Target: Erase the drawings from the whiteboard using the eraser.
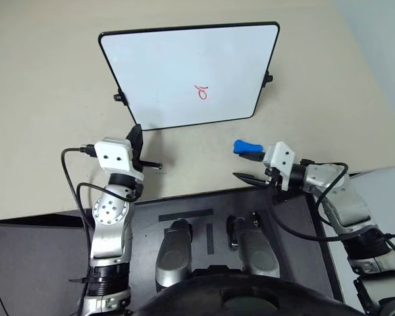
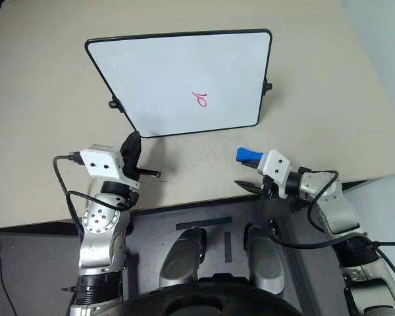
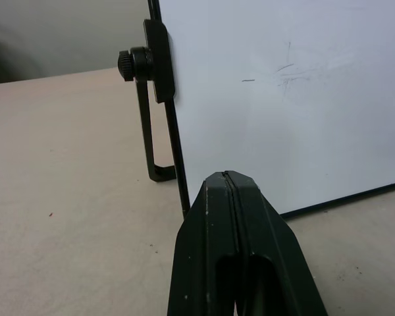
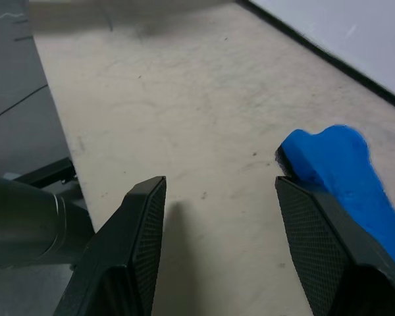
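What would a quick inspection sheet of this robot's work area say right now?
Surface: beige table, bare apart from the job's things.
Job's things: whiteboard propped up on side stands; one small red drawing on it, not yet wiped; blue eraser by the right gripper.
Clutter: nothing seen.
Grippers: left gripper shut and empty, near the board's lower corner; right gripper open, the eraser lying against the outside of one finger, not between the two.
Cables: black cables looping along both wrists.
Surroundings: dark floor beyond the table edge.

A beige table (image 1: 46, 99) fills the scene, with dark grey floor (image 1: 26, 263) along its near edge.
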Controlling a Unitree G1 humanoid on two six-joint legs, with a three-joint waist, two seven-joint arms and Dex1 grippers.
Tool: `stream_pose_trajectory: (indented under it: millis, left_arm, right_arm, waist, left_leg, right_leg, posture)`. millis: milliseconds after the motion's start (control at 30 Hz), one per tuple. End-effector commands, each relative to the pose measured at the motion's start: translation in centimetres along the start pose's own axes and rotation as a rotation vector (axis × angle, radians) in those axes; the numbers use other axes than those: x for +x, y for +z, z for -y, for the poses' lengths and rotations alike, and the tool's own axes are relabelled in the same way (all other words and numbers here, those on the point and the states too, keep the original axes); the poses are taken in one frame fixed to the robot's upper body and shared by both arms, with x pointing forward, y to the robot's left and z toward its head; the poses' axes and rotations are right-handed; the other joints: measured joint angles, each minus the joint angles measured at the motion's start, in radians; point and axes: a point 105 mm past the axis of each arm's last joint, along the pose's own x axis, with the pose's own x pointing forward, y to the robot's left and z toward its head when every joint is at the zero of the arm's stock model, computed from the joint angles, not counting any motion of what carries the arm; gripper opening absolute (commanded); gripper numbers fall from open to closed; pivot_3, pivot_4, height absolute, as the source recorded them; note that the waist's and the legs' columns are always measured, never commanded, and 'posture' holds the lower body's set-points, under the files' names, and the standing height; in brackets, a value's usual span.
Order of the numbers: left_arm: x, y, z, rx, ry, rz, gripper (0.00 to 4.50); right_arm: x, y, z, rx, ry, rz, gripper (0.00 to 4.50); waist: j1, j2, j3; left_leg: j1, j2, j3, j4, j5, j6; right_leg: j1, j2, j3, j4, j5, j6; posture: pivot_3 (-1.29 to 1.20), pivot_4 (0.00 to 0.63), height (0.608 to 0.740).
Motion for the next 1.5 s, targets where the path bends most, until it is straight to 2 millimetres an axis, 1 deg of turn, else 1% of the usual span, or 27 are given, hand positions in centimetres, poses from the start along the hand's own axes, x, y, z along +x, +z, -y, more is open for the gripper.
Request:
stream_pose_trajectory:
  millis: [33,133,200,367,500,533,567,767,867,1067,1200,1267,1300,1500]
  left_arm:
    - [0.2,0.8,0.1,0.001,-0.005,0.040,0.00]
    - [0.2,0.8,0.1,0.000,-0.005,0.041,0.00]
    - [0.2,0.8,0.1,0.001,-0.003,0.041,0.00]
    - [0.2,0.8,0.1,0.003,0.000,0.043,0.00]
    - [0.2,0.9,-0.1,0.008,0.008,0.045,0.00]
    - [0.2,1.0,-0.1,0.009,0.010,0.047,0.00]
    - [0.2,1.0,-0.2,0.011,0.013,0.048,0.00]
    - [0.3,1.1,-0.4,0.015,0.022,0.053,0.00]
    - [0.4,1.1,-0.4,0.016,0.024,0.056,0.00]
    - [0.7,1.2,-0.2,0.012,0.019,0.062,0.00]
    - [1.0,1.1,-0.1,0.009,0.015,0.065,0.00]
    - [1.1,1.1,-0.1,0.008,0.014,0.066,0.00]
    - [1.1,1.1,-0.1,0.008,0.014,0.066,0.00]
    - [1.2,1.1,0.2,0.003,0.010,0.070,0.00]
  right_arm:
    - [-0.6,2.5,-0.3,-0.017,0.037,0.087,2.78]
    - [-0.8,3.1,-0.2,-0.015,0.039,0.104,2.78]
    - [-0.9,3.1,0.1,-0.024,0.035,0.100,2.78]
    - [-0.7,1.5,1.1,-0.055,0.012,0.041,2.78]
    - [-0.1,0.2,2.1,-0.057,-0.008,0.022,2.78]
    - [0.0,-0.1,2.2,-0.056,-0.008,0.018,2.78]
    - [0.1,-0.3,2.3,-0.056,-0.007,0.013,2.78]
    - [0.4,-0.9,2.8,-0.062,-0.014,0.007,2.78]
    - [0.4,-0.8,3.0,-0.063,-0.021,0.013,2.19]
    - [0.3,-0.7,3.2,-0.076,-0.035,0.014,0.06]
    - [0.3,-0.6,3.4,-0.093,-0.045,0.013,0.02]
    - [0.5,-0.2,3.4,-0.112,-0.048,0.025,0.02]
    - [0.6,0.3,3.5,-0.126,-0.047,0.040,0.02]
    - [3.0,5.8,3.2,-0.295,0.014,0.187,0.02]
  waist:
    - [0.000,0.000,0.000]
    - [0.000,0.000,0.000]
    - [0.000,0.000,0.000]
    - [0.000,0.000,0.000]
    - [0.000,0.000,0.000]
    - [0.000,0.000,0.000]
    - [-0.001,0.000,0.000]
    - [-0.002,0.000,0.000]
    - [-0.002,0.000,0.000]
    - [-0.002,0.000,0.000]
    - [-0.002,0.000,0.000]
    - [-0.003,0.000,0.000]
    - [-0.003,0.000,0.000]
    - [-0.013,0.000,0.000]
  left_leg:
    - [0.000,0.000,0.000,0.000,0.000,0.000]
    - [0.000,-0.001,0.001,0.000,0.000,0.000]
    - [0.000,-0.001,0.001,0.000,0.000,0.000]
    - [0.000,-0.001,0.001,0.000,0.000,0.000]
    - [0.001,0.000,0.000,0.000,0.000,0.000]
    - [0.001,0.001,0.000,0.000,0.000,0.000]
    - [0.001,0.001,0.000,0.000,0.000,0.000]
    - [0.002,0.001,0.000,0.000,0.000,0.000]
    - [0.004,0.001,0.000,0.000,0.000,0.000]
    - [0.006,0.001,0.000,-0.001,-0.001,0.000]
    - [0.006,0.001,0.000,-0.001,-0.001,0.000]
    - [0.006,0.001,0.000,-0.001,-0.001,0.000]
    - [0.006,0.001,0.000,-0.001,-0.001,0.000]
    - [0.006,0.001,0.000,-0.001,-0.001,0.000]
  right_leg:
    - [0.000,0.000,0.000,0.000,0.000,0.000]
    - [0.000,0.000,0.000,0.000,0.000,0.000]
    - [0.000,0.001,0.000,0.000,0.000,0.000]
    - [0.001,0.001,0.000,0.000,0.000,0.000]
    - [0.000,0.000,0.001,0.000,0.000,-0.001]
    - [0.000,0.000,0.001,0.000,0.003,-0.005]
    - [0.000,0.000,0.001,0.000,0.003,-0.005]
    - [0.001,0.000,0.001,0.000,0.004,-0.006]
    - [0.003,0.000,0.001,0.000,0.004,-0.006]
    - [0.004,0.000,0.001,0.000,0.002,-0.004]
    - [0.004,0.000,0.001,0.000,0.003,-0.005]
    - [0.004,0.000,0.002,0.000,0.003,-0.005]
    - [0.004,0.000,0.002,0.000,0.003,-0.005]
    - [0.002,0.001,0.002,0.000,0.003,-0.005]
  posture:
    - [0.00,0.150,0.740]
    - [0.00,0.150,0.740]
    - [0.00,0.150,0.740]
    - [0.00,0.150,0.740]
    - [0.00,0.150,0.740]
    - [0.00,0.150,0.740]
    - [0.00,0.150,0.740]
    - [0.00,0.150,0.740]
    - [0.00,0.150,0.740]
    - [0.00,0.150,0.740]
    - [0.00,0.150,0.740]
    - [0.00,0.150,0.740]
    - [0.00,0.150,0.740]
    - [0.00,0.150,0.740]
